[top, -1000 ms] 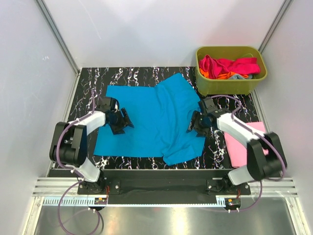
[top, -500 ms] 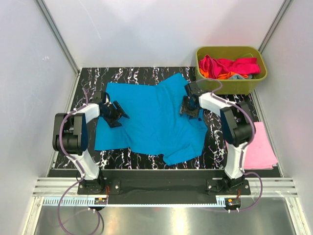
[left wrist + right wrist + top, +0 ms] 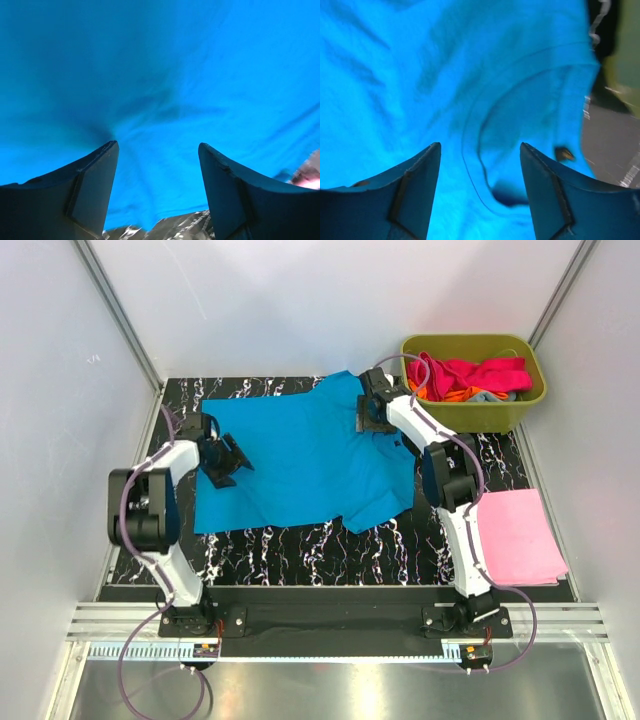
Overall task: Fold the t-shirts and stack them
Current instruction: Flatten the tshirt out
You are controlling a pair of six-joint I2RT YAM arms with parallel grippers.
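So the cyan t-shirt point(image 3: 300, 465) is lying spread out over the middle of the black marbled table point(image 3: 300, 545). It's not folded at all and looks kinda rumpled, with its far edge up near the back of the table and a loose corner sticking out toward the near side. Its collar point(image 3: 471, 132) end points toward the back right, and there's a small dark label point(image 3: 564, 152) by the neck opening.

The left gripper point(image 3: 228, 455) is down on the shirt's left side, jaws spread apart with nothing pinched between them. In the wrist view one of its fingers point(image 3: 95, 175) has its tip right at a little pucker of wrinkles in the cloth. The right gripper point(image 3: 372, 415) is stretched out far over the collar, jaws also apart and not gripping anything, just blue cloth showing in the gap.

The pink t-shirt point(image 3: 515, 535) sits folded flat at the near right, just beside the right arm and well apart from the cyan one. At the back right, near the collar end, is the olive-green tub point(image 3: 470, 418). It has a magenta-red shirt point(image 3: 480, 373) heaped in it, plus an orange shirt point(image 3: 455, 393) and a grey-blue shirt point(image 3: 490, 396) peeking out underneath.
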